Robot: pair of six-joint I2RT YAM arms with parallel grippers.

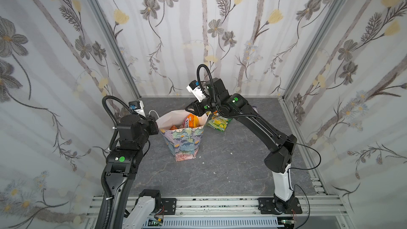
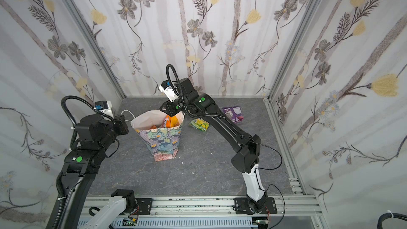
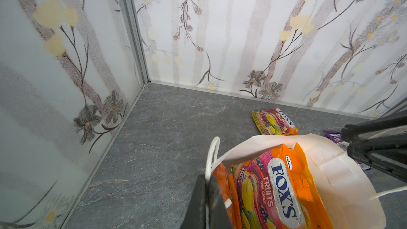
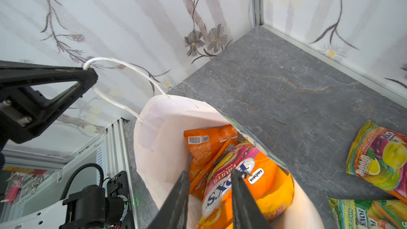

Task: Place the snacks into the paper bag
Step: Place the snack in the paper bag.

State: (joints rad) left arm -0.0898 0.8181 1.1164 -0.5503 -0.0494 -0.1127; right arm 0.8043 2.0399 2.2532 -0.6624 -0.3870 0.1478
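A FOX'S Fruits packet (image 3: 275, 190) sits in the paper bag (image 1: 182, 142); a mango packet (image 1: 218, 123) lies on the table (image 1: 231, 172), just right of it.

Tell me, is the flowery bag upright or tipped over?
Upright: the paper bag stands on its base, mouth open upward.

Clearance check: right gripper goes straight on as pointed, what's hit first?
The orange FOX'S packet inside the paper bag, directly ahead of the right gripper, jaws open; how near is unclear.

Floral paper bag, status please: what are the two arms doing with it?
Left tool shut on white cord handle of pastel floral paper bag. Right tool open over bag mouth, orange-pink FOX'S packet inside. Green-yellow packet, purple packet outside. Nothing blocking.
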